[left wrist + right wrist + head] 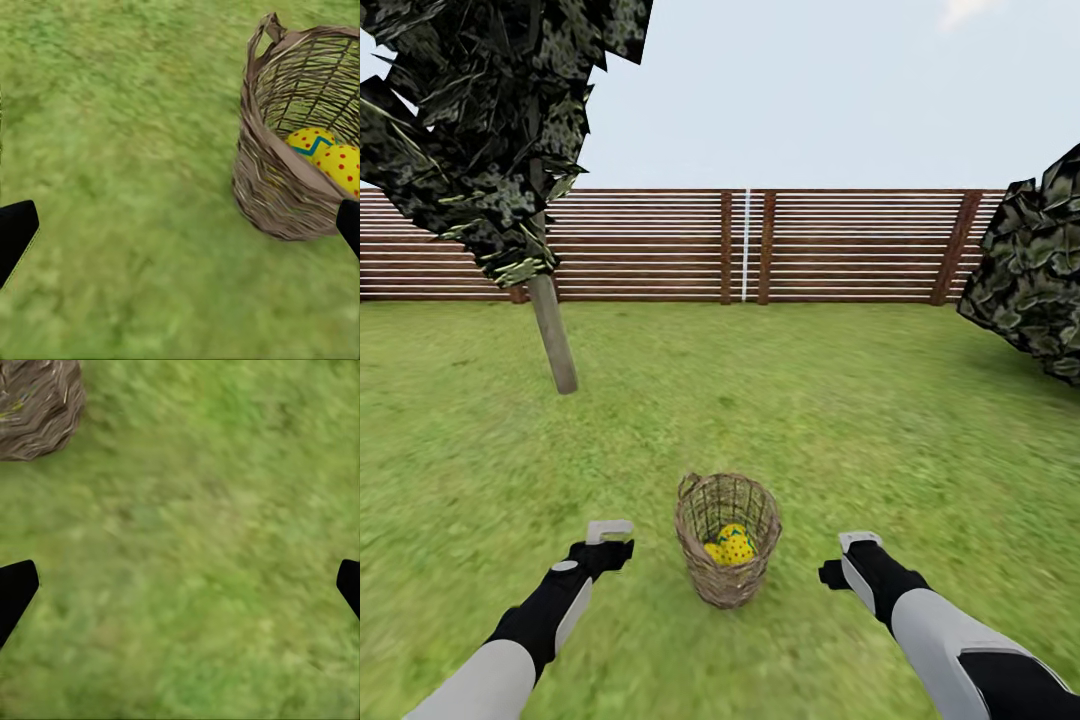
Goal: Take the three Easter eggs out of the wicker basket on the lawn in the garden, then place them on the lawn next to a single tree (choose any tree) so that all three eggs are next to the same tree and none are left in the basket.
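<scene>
Head view runs from the leaning grey-brown tree (552, 335) at about ten o'clock, across the lawn (830, 400), to a dark clump of foliage (1035, 270) at two o'clock, with the brown slatted fence (840, 245) closing the garden behind.

Low at seven o'clock the left gripper (608, 532) hangs over bare grass, its fingers apart and holding nothing. In the left wrist view its two dark fingertips (15, 234) sit wide at the edges of the picture, and the wicker basket (262, 187) stands just beside the open span rather than inside it.

Dead ahead at six o'clock the basket (726, 540) stands upright on the grass between the two arms. Easter eggs (734, 545) lie inside it; two are plain in the left wrist view (330, 154), touching each other, and a third cannot be made out from here.

At five o'clock the right gripper (857, 545) also hovers with its fingers spread and empty, the basket well off to one side of it in the right wrist view (37, 409).

As a judgement, the task is at its very beginning: no egg lies on the grass by the tree, none is in hand, and every lift, carry and placement is yet to be done.
</scene>
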